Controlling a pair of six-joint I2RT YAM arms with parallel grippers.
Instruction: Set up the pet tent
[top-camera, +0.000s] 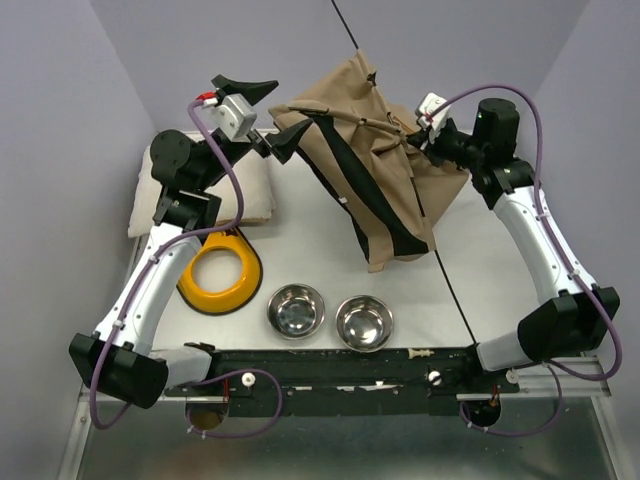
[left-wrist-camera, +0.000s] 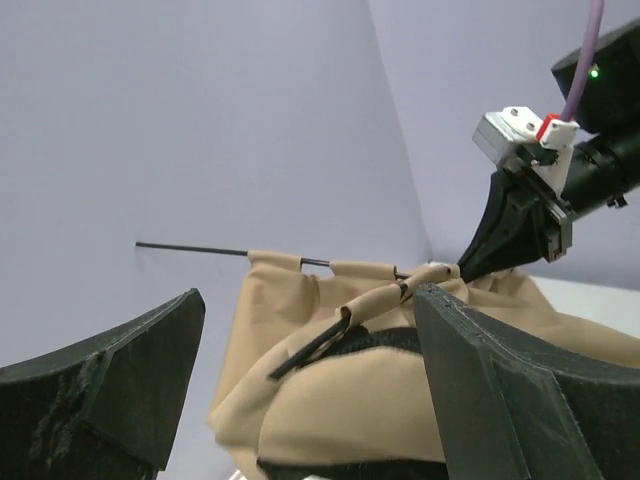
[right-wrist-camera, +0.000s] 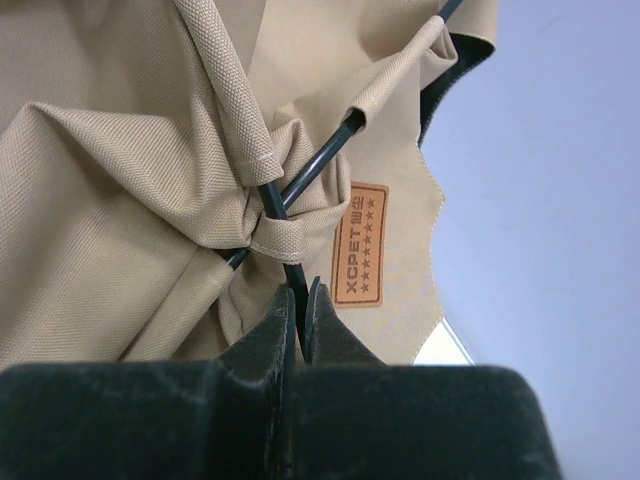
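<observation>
The pet tent (top-camera: 375, 170) is a crumpled tan fabric heap with black trim, raised at the back of the table. My right gripper (right-wrist-camera: 302, 298) is shut on a thin black pole just below where the two poles (right-wrist-camera: 275, 205) cross; a brown label patch (right-wrist-camera: 360, 245) sits beside it. In the top view the right gripper (top-camera: 418, 135) meets the tent's right upper side. My left gripper (top-camera: 268, 115) stands open at the tent's left edge, with nothing between its fingers. In the left wrist view the left gripper (left-wrist-camera: 308, 300) frames the tent fabric (left-wrist-camera: 340, 400) and a pole end (left-wrist-camera: 190, 247) sticking out.
A cream cushion (top-camera: 215, 190) lies at the back left under the left arm. In front of it is a yellow ring-shaped dish (top-camera: 220, 270). Two steel bowls (top-camera: 296, 310) (top-camera: 364, 322) stand near the front edge. A long black pole (top-camera: 455, 290) runs diagonally across the right side.
</observation>
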